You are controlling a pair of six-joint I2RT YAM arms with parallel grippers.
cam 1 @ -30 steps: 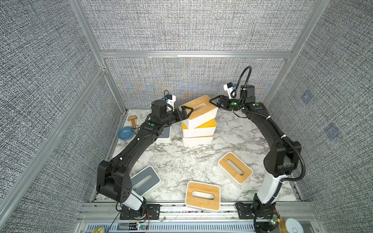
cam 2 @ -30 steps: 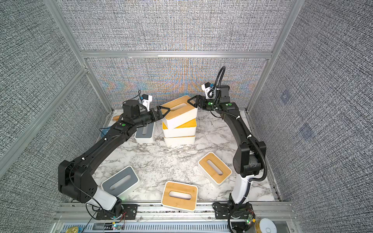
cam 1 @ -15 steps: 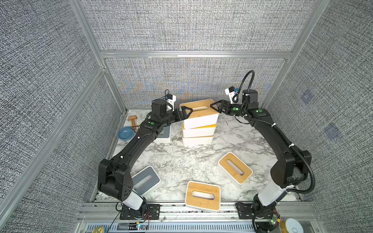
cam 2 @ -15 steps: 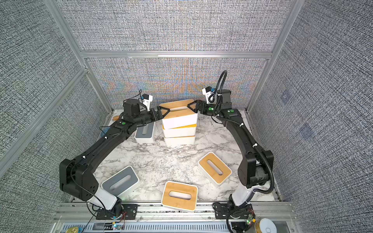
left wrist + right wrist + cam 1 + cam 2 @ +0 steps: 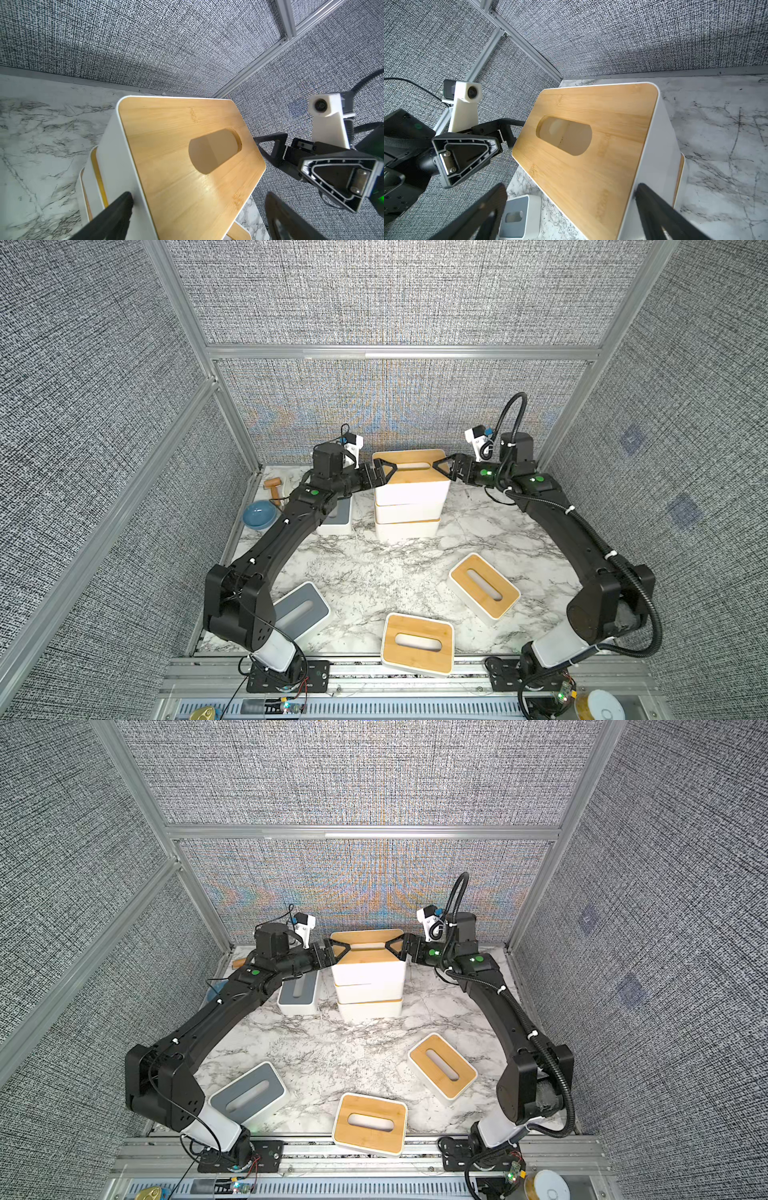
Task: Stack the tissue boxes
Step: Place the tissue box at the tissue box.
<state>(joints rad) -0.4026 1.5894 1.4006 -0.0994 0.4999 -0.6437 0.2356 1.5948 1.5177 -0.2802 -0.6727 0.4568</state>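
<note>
Bamboo covers the lid of the top tissue box (image 5: 415, 479). In both top views it lies flat on two lower boxes (image 5: 407, 522), so a stack of three stands at the back of the marble desk (image 5: 374, 572). My left fingers (image 5: 376, 475) are at one short end of the top tissue box and my right fingers (image 5: 451, 468) at the opposite end. Both pairs are spread wide across the lid's corners. Just beside the stack, partly under my left arm, stands a grey-lid box (image 5: 297, 990). Well apart, near the front edge, lie a second grey-lid box (image 5: 301, 610), a front bamboo-lid box (image 5: 417, 641) and, nearer to my right arm, an angled bamboo-lid box (image 5: 484, 593). A blue bowl (image 5: 259, 514) sits at my left side of the desk.

From the left wrist view, the top tissue box (image 5: 176, 155) is between my left fingers (image 5: 116, 212). One finger touches its white wall, and the other stands just beside the far edge with a thin gap. The fingers are released, not clenched. My right fingers (image 5: 340, 182) show at the far end.

From the right wrist view, one of my right fingers (image 5: 660, 214) touches the white wall of the top tissue box (image 5: 591, 166). The other finger is apart from it, with marble showing between. These fingers are also released. My left fingers (image 5: 463, 155) reach the opposite end.
</note>
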